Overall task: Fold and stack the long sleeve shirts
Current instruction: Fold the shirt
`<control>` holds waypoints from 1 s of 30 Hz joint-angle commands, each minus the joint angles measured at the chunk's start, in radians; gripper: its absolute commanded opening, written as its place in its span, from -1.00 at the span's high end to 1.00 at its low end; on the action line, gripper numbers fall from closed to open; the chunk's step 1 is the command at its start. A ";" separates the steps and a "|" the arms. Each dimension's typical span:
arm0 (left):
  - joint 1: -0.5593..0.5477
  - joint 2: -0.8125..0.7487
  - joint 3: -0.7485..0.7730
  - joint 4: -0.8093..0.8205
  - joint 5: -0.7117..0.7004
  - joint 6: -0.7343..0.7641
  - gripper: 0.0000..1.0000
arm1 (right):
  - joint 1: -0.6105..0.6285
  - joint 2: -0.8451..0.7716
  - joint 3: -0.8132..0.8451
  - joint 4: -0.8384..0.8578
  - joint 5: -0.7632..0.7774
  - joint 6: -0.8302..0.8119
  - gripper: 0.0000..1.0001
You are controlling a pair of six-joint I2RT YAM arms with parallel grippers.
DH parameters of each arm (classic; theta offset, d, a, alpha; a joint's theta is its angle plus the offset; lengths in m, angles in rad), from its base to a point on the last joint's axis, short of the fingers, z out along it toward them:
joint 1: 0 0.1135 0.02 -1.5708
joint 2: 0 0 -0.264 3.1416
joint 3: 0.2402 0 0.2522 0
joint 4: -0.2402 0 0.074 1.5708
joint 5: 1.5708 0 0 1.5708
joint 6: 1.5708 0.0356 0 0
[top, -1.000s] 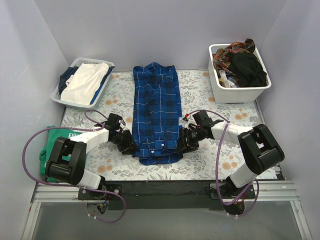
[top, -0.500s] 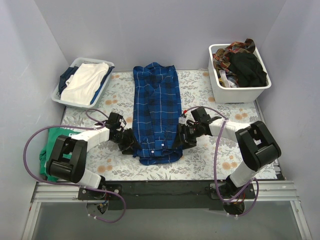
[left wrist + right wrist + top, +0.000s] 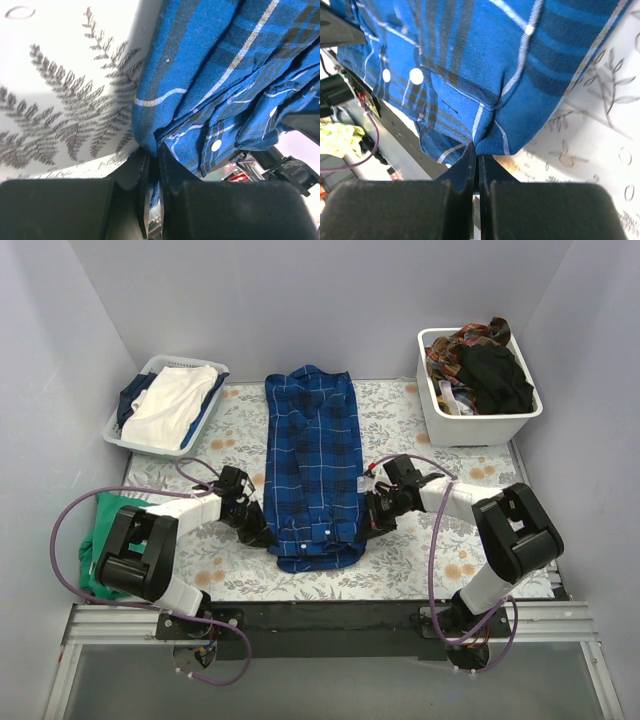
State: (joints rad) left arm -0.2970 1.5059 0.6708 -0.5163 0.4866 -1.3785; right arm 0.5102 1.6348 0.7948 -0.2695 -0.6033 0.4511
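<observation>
A dark blue plaid long sleeve shirt point(image 3: 313, 465) lies lengthwise in the middle of the table, sleeves folded in, collar at the far end. My left gripper point(image 3: 262, 530) sits low at the shirt's near left edge, and in the left wrist view it point(image 3: 152, 156) is shut on a fold of the plaid cloth point(image 3: 225, 75). My right gripper point(image 3: 368, 520) is at the near right edge. The right wrist view shows it point(image 3: 477, 154) pinched shut on a corner of the shirt point(image 3: 485, 55), near two white buttons.
A pale basket point(image 3: 115, 435) with folded white and dark clothes stands at the back left. A white bin point(image 3: 478, 425) heaped with dark and patterned garments is at the back right. A green cloth point(image 3: 95, 540) lies at the left edge. The floral table cloth point(image 3: 420, 550) covers the table.
Both grippers have slid in against the shirt's near side edges and closed on the cloth. The shirt's side edges are drawn in slightly.
</observation>
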 commanded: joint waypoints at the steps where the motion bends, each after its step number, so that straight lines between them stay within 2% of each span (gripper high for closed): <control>1: -0.007 -0.094 0.024 -0.089 -0.026 0.029 1.00 | -0.001 -0.102 -0.009 -0.069 -0.024 -0.046 0.97; 11: -0.021 -0.302 0.046 -0.203 0.033 0.012 1.00 | 0.004 -0.265 -0.061 -0.131 -0.113 -0.066 0.97; 17: -0.022 -0.302 0.099 -0.222 0.021 0.009 1.00 | 0.004 -0.266 -0.052 -0.128 -0.131 -0.065 0.97; 30: -0.022 -0.216 0.277 -0.179 -0.019 -0.060 1.00 | -0.022 -0.201 0.185 -0.103 -0.124 -0.029 0.97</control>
State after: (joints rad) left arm -0.3176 1.2762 0.8864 -0.7277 0.4797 -1.3930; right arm 0.5091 1.4078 0.8944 -0.4004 -0.7097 0.3977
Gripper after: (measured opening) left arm 0.052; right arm 0.033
